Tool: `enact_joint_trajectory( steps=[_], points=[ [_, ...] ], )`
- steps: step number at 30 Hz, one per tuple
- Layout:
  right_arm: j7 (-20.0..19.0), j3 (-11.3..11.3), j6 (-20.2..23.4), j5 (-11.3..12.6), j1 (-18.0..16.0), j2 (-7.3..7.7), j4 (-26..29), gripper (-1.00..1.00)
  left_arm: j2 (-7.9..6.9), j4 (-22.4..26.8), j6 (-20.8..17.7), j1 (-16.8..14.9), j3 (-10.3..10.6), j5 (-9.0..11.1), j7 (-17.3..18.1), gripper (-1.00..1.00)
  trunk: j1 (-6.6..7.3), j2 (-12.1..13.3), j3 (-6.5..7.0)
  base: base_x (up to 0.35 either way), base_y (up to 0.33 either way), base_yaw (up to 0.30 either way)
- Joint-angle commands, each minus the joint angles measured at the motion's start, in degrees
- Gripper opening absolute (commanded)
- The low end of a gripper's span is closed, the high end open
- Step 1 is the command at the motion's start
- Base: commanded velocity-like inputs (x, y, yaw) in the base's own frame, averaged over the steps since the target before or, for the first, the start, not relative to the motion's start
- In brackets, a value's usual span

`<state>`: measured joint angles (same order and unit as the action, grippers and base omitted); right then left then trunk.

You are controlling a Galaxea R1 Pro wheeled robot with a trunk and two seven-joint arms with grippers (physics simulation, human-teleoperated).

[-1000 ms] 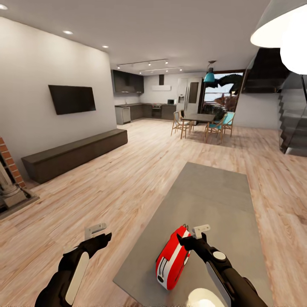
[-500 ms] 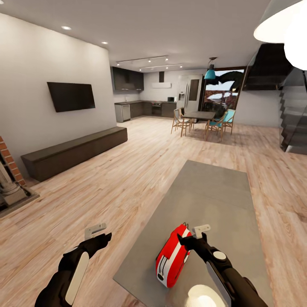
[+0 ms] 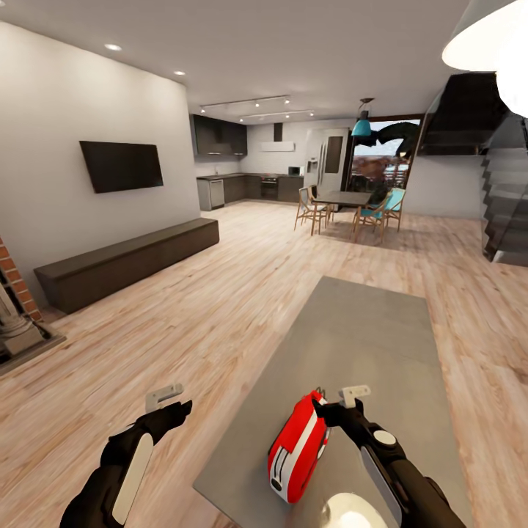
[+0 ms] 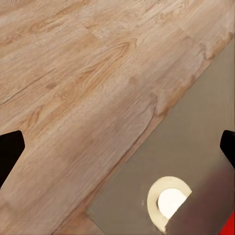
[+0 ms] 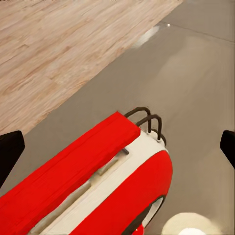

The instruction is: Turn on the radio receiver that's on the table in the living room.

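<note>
right gripper (image 3: 323, 412) shifted rightward, spread beside radio receiver (image 3: 297, 455).

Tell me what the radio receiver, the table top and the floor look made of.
Radio receiver: looks like glossy red plastic with a white band; highlights run along its rounded shell, though painted metal is possible. Table: flat matte grey top, like concrete or laminate; it shows only a soft, blurred sheen. Floor: light wood planks with visible grain and seams, possibly wood-look laminate.
</note>
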<state>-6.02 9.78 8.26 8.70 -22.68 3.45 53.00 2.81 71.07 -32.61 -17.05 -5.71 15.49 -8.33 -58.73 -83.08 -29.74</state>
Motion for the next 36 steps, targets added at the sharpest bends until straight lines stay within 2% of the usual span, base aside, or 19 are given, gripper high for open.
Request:
enact_joint_trajectory(
  steps=[1,9,36],
  points=[
    [0.0,0.0,0.0,0.0,0.0,-0.01,0.0,1.00,0.00,0.0,0.0,0.0,0.0,0.0,0.0,1.00,0.00,0.0,0.00,0.294,0.000,0.000],
    [0.0,0.0,0.0,0.0,0.0,-0.03,0.0,1.00,0.00,0.0,0.0,0.0,0.0,0.0,0.0,1.00,0.00,0.0,0.00,0.225,0.000,0.000],
    [0.0,0.0,0.0,0.0,0.0,-0.02,0.0,1.00,0.00,0.0,0.0,0.0,0.0,0.0,0.1,1.00,0.00,0.0,0.00,0.006,0.000,0.000]
  ],
)
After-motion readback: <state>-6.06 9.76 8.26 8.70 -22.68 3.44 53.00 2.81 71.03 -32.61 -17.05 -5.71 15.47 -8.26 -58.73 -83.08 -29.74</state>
